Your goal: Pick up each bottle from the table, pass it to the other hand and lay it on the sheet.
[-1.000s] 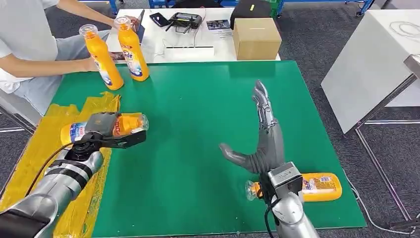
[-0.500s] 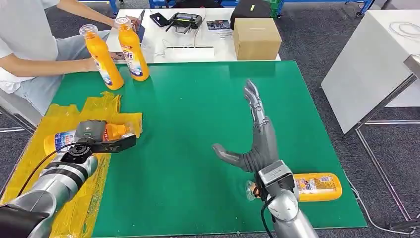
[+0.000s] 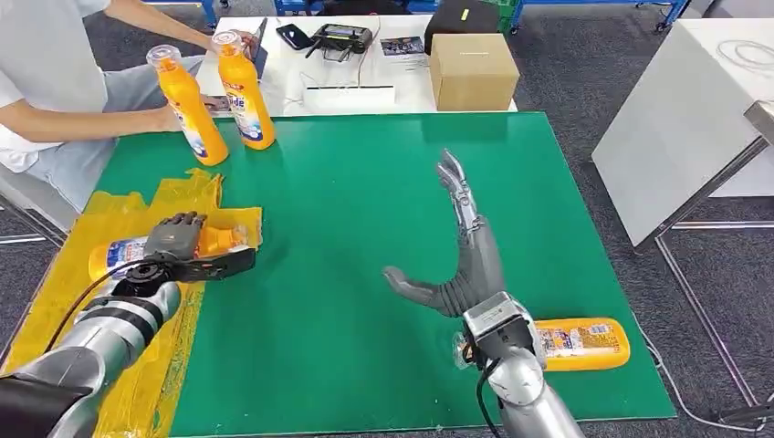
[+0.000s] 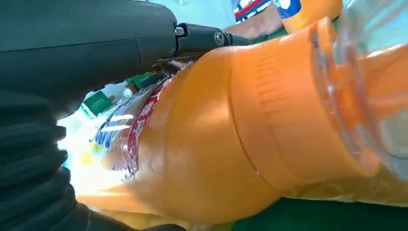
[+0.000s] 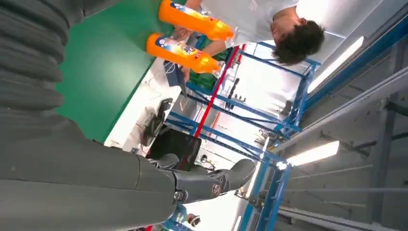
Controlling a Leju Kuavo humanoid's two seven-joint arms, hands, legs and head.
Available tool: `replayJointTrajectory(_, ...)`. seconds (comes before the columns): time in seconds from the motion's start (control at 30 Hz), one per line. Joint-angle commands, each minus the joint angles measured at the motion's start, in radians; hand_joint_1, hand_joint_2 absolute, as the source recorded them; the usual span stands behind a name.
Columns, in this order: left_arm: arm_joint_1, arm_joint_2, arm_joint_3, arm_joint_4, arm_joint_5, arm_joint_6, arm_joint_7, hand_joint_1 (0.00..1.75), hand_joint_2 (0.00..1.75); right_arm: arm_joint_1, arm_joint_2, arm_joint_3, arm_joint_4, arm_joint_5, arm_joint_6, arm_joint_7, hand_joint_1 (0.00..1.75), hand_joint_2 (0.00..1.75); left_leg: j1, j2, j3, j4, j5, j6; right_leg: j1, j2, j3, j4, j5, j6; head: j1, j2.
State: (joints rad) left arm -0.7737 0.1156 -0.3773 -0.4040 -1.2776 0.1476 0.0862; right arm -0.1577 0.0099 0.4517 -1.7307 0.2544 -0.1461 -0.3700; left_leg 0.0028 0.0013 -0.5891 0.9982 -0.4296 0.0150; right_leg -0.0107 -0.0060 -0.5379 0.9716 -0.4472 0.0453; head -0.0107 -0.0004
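Head view: orange bottle (image 3: pixel 123 253) is being released by the left hand (image 3: pixel 178 239) and lies on the yellow sheet (image 3: pixel 64 274). Right hand (image 3: pixel 461 255) is held over the green worktop (image 3: pixel 347 182), fingers (image 3: pixel 454 187) spread, empty. Second bottle (image 3: pixel 580 343) lies beside its wrist.

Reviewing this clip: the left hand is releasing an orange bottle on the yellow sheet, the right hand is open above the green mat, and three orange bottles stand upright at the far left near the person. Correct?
Not quite. The head view shows two upright orange bottles by the person, not three. The rest holds: the left hand is releasing an orange bottle on the yellow sheet, and the right hand is open above the green mat.
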Motion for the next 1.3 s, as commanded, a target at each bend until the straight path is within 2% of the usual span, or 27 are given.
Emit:
replayJointTrajectory(0.03, -0.022, -0.028, 0.041, 0.040, 0.017, 0.007, -0.007, 0.00, 1.75, -0.040, -0.009, 0.015, 0.061, 0.000, -0.002, 0.005, 0.00, 1.75, 0.001, 0.001, 0.003, 0.000, -0.001, 0.000, 0.001, 0.002, 0.003, -0.001, 0.000, -0.001, 0.000, 0.000)
replayJointTrajectory(0.3, -0.005, -0.034, 0.060, 0.008, 0.031, 0.090, -0.022, 0.00, 1.75, -0.034, -0.011, 0.008, 0.062, 0.003, -0.004, 0.006, 0.00, 1.75, 0.001, 0.001, 0.002, 0.000, -0.001, 0.000, 0.001, 0.001, 0.002, -0.001, 0.000, -0.001, 0.000, 0.000)
replayJointTrajectory(0.47, 0.023, -0.040, 0.098, -0.062, 0.063, 0.225, -0.068, 0.00, 1.75, -0.022, -0.013, 0.003, 0.059, 0.010, -0.005, 0.007, 0.00, 1.75, 0.001, 0.000, 0.002, 0.000, -0.001, 0.000, 0.001, 0.000, 0.002, -0.001, 0.000, -0.001, 0.000, 0.000)
replayJointTrajectory(0.8, 0.034, -0.040, 0.103, -0.093, 0.065, 0.247, -0.074, 0.00, 1.75, -0.016, -0.013, -0.001, 0.057, 0.011, -0.007, 0.007, 0.00, 1.75, 0.001, 0.000, 0.001, 0.000, -0.001, 0.000, 0.001, 0.001, 0.001, -0.001, 0.000, -0.001, 0.000, 0.000)
replayJointTrajectory(0.97, 0.061, -0.043, 0.112, -0.152, 0.063, 0.303, -0.088, 0.00, 1.75, -0.010, -0.012, -0.003, 0.058, 0.019, -0.005, 0.008, 0.00, 1.75, 0.001, 0.000, 0.001, 0.000, -0.001, 0.000, 0.001, 0.000, 0.001, -0.001, 0.000, -0.001, 0.000, 0.000)
replayJointTrajectory(1.03, 0.076, -0.047, 0.124, -0.186, 0.087, 0.291, -0.115, 0.00, 1.75, -0.005, -0.013, -0.006, 0.055, 0.024, -0.007, 0.008, 0.00, 1.75, 0.001, 0.000, 0.002, 0.000, -0.001, 0.000, 0.001, 0.000, 0.002, -0.001, 0.000, -0.001, 0.000, 0.000)
replayJointTrajectory(1.1, 0.105, -0.056, 0.153, -0.247, 0.183, 0.227, -0.208, 0.00, 1.75, 0.004, -0.020, -0.009, 0.045, 0.033, -0.008, 0.008, 0.00, 1.75, 0.001, 0.000, 0.002, 0.000, -0.001, 0.000, 0.001, 0.000, 0.002, -0.002, 0.000, -0.001, 0.000, 0.000)
replayJointTrajectory(1.2, 0.223, -0.035, 0.171, -0.472, 0.444, 0.013, -0.371, 0.00, 1.75, 0.015, -0.045, -0.017, 0.037, 0.098, -0.034, 0.018, 0.00, 1.75, 0.001, 0.000, 0.002, -0.001, -0.001, 0.000, 0.001, 0.000, 0.002, -0.002, 0.000, -0.001, 0.000, 0.000)
replayJointTrajectory(1.3, 0.299, -0.018, 0.170, -0.597, 0.565, -0.062, -0.409, 0.00, 1.75, 0.014, -0.061, -0.021, 0.044, 0.130, -0.044, 0.026, 0.00, 1.75, 0.001, 0.003, 0.005, -0.001, -0.003, 0.000, 0.001, 0.003, 0.005, -0.003, -0.001, -0.001, 0.000, 0.000)
